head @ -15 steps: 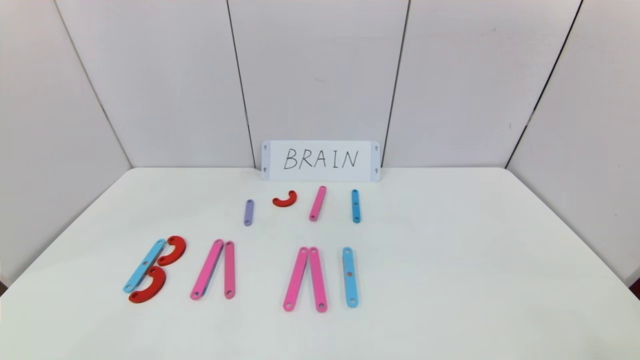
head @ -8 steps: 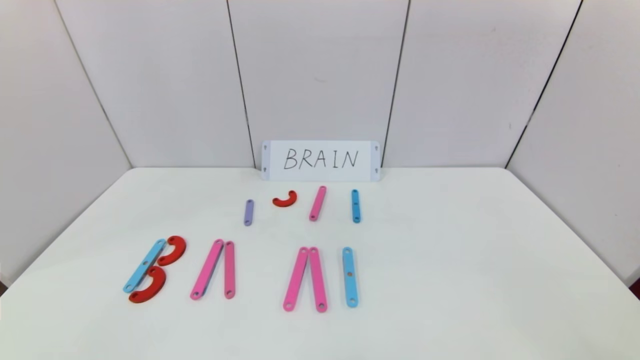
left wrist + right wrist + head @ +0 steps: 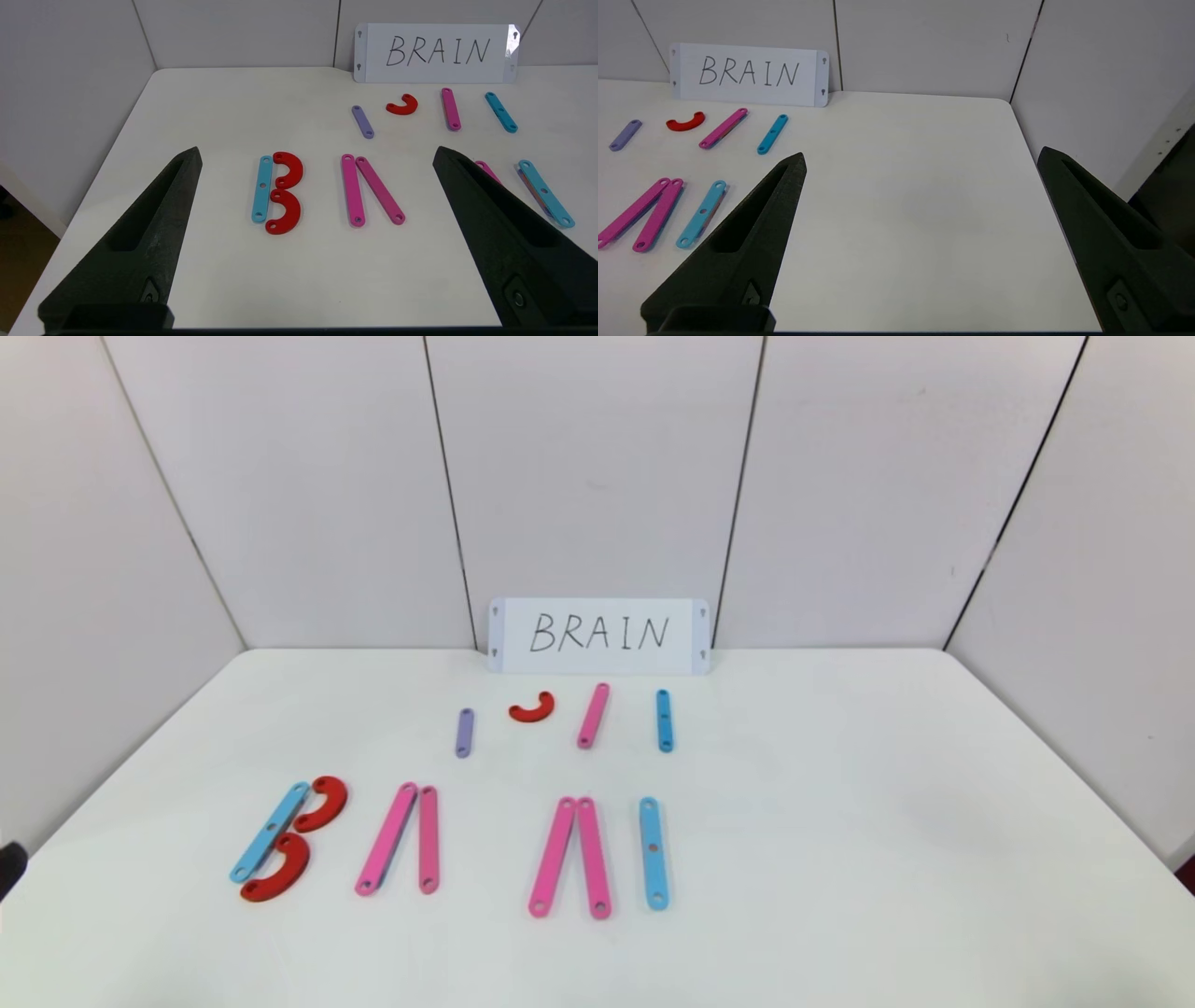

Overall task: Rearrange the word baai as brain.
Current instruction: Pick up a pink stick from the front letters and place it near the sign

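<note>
Letters (image 3: pixel 448 845) lying flat on table (image 3: pixel 840 859), near row. Left gripper (image 3: pixel 317 156) and right gripper (image 3: pixel 922 161) both spread apart, holding nothing.

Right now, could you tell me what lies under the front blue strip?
A thin reddish edge peeks from under the front blue strip, so another piece lies beneath; its shape and length are covered. Both lie on the table.

right gripper (image 3: pixel 920 163) fingers spread wide above bare white table (image 3: pixel 901 196).
</note>
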Tool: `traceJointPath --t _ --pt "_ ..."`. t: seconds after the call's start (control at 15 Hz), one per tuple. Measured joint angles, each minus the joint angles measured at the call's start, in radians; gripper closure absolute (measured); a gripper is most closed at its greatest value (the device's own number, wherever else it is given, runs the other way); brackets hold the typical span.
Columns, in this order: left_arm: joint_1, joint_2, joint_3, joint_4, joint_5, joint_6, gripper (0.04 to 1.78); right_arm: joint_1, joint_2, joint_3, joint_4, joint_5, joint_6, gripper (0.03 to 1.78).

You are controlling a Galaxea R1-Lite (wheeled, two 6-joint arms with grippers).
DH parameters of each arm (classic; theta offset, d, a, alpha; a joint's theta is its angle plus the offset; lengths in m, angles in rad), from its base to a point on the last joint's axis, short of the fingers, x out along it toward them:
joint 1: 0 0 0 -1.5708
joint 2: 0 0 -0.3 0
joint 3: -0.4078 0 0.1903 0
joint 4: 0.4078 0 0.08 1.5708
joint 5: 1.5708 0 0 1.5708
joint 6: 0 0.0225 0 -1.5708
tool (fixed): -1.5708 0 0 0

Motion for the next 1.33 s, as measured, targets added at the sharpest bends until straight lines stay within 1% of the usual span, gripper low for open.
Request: traceJointPath --t 0.13,0.27,0.4,0.6,0.8,0.93,1.07,1.13,1.33 --pt "-0.001 0.119 -0.081 0.013 -0.019 0.003 0.08 0.0 0.101 -0.07 0.001 0.038 0.0 0.08" --pt "-0.001 0.237 -0.145 0.018 -0.068 0.01 0.08 0.005 0.21 -0.146 0.002 0.088 0.0 0.08" --pt "-0.002 0.352 -0.206 0.024 -0.101 0.019 0.08 0.029 0.321 -0.23 0.004 0.119 0.001 0.08" --pt "-0.011 0.518 -0.309 0.076 -0.129 0.028 0.08 0.094 0.471 -0.302 0.001 0.132 0.003 0.08" --pt "-0.043 0.661 -0.382 0.153 -0.175 0.064 0.08 0.149 0.608 -0.332 -0.01 0.136 0.014 0.08" --pt "-0.064 0.748 -0.413 0.194 -0.181 0.1 0.08 0.172 0.689 -0.36 -0.012 0.151 0.044 0.08" --pt "-0.081 0.829 -0.437 0.213 -0.176 0.116 0.08 0.182 0.763 -0.389 -0.014 0.196 0.061 0.08" --pt "-0.088 0.871 -0.448 0.219 -0.169 0.133 0.08 0.186 0.798 -0.4 -0.014 0.212 0.064 0.08" --pt "-0.113 0.98 -0.467 0.237 -0.106 0.166 0.08 0.206 0.899 -0.426 -0.014 0.221 0.067 0.08"
